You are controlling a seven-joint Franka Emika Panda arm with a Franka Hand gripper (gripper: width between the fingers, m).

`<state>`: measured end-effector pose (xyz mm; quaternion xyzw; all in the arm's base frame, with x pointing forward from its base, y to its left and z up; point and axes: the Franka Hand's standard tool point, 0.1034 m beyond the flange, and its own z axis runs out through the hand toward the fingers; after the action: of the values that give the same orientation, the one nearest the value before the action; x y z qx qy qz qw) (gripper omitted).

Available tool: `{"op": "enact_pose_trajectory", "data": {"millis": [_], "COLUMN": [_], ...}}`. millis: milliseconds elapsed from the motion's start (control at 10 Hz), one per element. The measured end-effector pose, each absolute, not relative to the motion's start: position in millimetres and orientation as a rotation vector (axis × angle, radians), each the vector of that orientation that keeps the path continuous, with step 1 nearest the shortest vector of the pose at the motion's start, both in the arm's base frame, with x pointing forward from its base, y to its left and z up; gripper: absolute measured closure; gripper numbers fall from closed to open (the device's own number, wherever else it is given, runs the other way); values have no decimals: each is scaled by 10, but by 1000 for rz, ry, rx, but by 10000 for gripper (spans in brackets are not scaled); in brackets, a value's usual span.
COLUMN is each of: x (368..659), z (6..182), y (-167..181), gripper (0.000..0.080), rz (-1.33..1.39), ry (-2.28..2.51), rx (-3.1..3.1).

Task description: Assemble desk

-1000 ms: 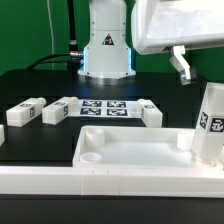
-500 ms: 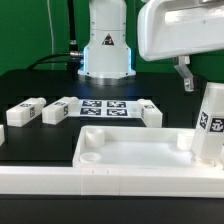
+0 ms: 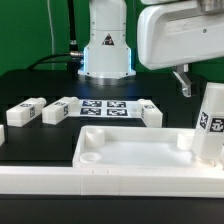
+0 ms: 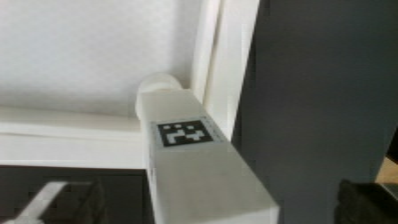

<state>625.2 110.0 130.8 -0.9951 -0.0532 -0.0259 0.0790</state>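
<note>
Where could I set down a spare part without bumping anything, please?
Free: the black table on the exterior view's left, bordered by the lying leg, the rim of the tabletop and the border rail; also the tabletop's bare floor. Crowded: the back row around the marker board and the corner holding the upright leg.

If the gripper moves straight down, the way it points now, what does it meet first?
Probably the upright leg standing in a corner of the tabletop: the wrist view looks down on its top end. Depth is unclear, so the gripper may pass beside it.
</note>
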Motion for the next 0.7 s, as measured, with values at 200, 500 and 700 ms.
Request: {"op": "enact_pose_trajectory", "data": {"millis": [200,500,700], "x": [6253,6261,6257], "z": [1312,1304,1304], "y": [1108,1058,1074], "gripper": [150,150,150], "rz": [-60,-66,-65], "ry": [-217,-267,-272], "rx": [-3059,-3085,-3084]}}
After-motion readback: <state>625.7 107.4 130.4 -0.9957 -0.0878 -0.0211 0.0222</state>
